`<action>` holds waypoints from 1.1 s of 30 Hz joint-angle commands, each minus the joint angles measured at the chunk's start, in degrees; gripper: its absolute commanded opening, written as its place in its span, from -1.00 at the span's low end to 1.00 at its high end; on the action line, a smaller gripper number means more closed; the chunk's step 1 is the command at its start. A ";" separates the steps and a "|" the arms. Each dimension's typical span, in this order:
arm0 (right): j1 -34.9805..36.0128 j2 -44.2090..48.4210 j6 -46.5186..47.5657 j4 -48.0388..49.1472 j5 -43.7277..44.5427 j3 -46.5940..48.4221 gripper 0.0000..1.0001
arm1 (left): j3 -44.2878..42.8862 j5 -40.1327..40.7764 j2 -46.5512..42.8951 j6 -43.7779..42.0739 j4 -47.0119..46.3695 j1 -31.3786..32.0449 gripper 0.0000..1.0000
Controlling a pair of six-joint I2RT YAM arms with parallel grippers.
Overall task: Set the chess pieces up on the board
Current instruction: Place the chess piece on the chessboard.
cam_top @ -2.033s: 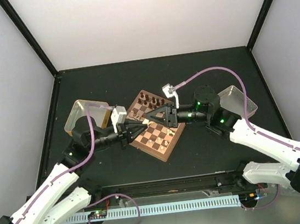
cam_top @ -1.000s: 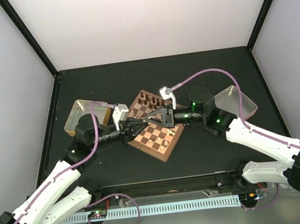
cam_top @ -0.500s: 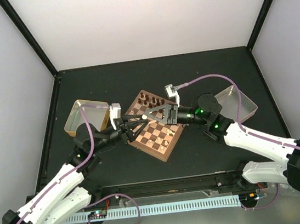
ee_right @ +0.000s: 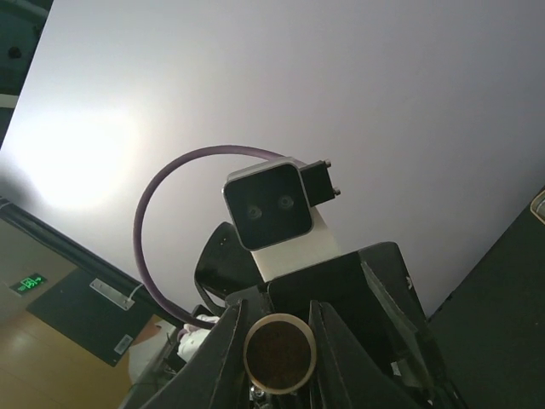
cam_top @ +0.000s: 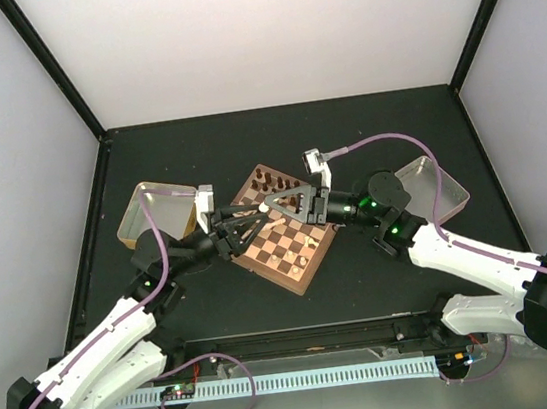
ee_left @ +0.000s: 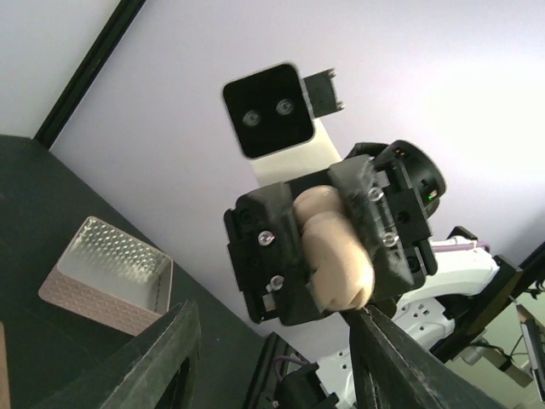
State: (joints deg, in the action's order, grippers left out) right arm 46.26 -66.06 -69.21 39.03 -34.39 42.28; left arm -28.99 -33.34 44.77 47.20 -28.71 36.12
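From above, the board is seen lying cornerwise at the middle of the table. A row of dark pieces stands near its far corner and a few pale pieces stand toward its near right side. A left tray and a right tray are set well apart at either side of it. The left gripper and the right gripper are brought tip to tip above the board's far left edge. A pale speck at the right gripper's tips is probably the held piece, though it is too small to be made out. In the left wrist view, a cream piece is seen clamped between the right gripper's fingers, up in the air. The left gripper's own fingers are spread wide just below it with nothing between them. In the right wrist view, the round base of the cream piece is shown gripped narrowly between that gripper's two fingers, with the left wrist's camera faced directly beyond.
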 commanded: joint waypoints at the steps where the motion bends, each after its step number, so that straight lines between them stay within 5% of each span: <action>1: 0.23 -0.76 0.35 -0.73 0.67 -0.11 -0.97 | 0.04 -1.85 -0.04 -0.14 -7.54 0.09 0.02; 8: 0.19 -1.10 1.44 -4.06 1.83 0.37 -0.97 | -0.13 -0.89 0.08 -2.00 -6.72 0.05 0.04; 20: 0.19 -2.01 2.16 -5.01 1.76 0.34 -0.93 | -1.82 2.12 1.01 -1.91 -2.49 0.05 -0.95; 27: -0.42 3.46 10.65 -22.02 12.12 1.33 0.01 | -4.82 9.40 -1.31 -8.93 19.07 0.03 -0.97; 33: -2.10 9.58 14.26 -44.39 32.15 1.63 0.31 | -11.99 14.78 0.98 -22.17 43.96 0.01 -0.97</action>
State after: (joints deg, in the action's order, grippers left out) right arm 45.12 -60.10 -59.16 12.10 -18.55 42.63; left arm -34.65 -23.31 43.94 35.70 -4.97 36.01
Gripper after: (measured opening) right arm 0.623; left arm 0.076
